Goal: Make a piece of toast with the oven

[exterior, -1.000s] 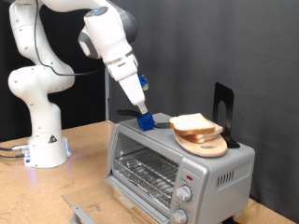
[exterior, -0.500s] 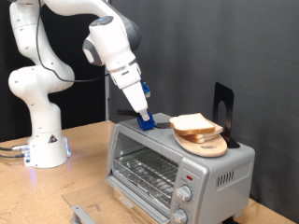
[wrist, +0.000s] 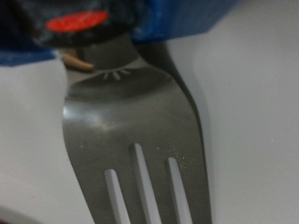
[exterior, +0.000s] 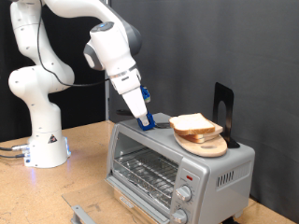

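On a pale wooden table (exterior: pixel 89 149), against a black backdrop, stands the white, round-jointed arm (exterior: pixel 42 65), its base at about nine o'clock in the exterior view and its upper links arching over towards the centre. At five o'clock sits the oven (exterior: pixel 177 166), a boxy silver-grey body with a wire rack behind the front opening and two round knobs (exterior: pixel 184 188) on its panel; its door (exterior: pixel 89 213) seems to lie folded down at the bottom edge, though only a sliver shows. On the oven's flat top, at about three o'clock, a round light-wood plate (exterior: pixel 207 146) carries two stacked slices of bread (exterior: pixel 195 125), pale and square with tan crusts. A black upright stand (exterior: pixel 223 107) rises just behind the plate.

The forearm slants down towards the oven top, ending in the gripper (exterior: pixel 144 118) with pale fingers, poised just above the metal near the plate's nine o'clock side. From the wrist view, a smooth steel spatula (wrist: pixel 135 121) with slots juts from under the blue block, and the jaws are open around its handle end, over the grey surface.
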{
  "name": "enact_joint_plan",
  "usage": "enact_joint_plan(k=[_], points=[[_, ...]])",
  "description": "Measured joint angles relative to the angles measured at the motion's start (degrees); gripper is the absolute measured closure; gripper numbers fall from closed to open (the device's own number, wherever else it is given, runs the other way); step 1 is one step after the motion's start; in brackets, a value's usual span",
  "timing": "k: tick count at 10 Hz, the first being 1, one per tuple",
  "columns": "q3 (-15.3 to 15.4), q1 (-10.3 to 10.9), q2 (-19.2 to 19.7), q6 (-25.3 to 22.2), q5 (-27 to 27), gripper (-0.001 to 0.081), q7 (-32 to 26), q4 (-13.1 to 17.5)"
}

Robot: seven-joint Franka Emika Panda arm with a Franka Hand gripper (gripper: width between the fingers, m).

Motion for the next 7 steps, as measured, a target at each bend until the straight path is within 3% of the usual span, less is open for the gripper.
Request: enact_joint_plan(k=[7], points=[[0.14, 1.41, 0.73, 0.09, 2.55, 0.0124, -1.73, 0.0]])
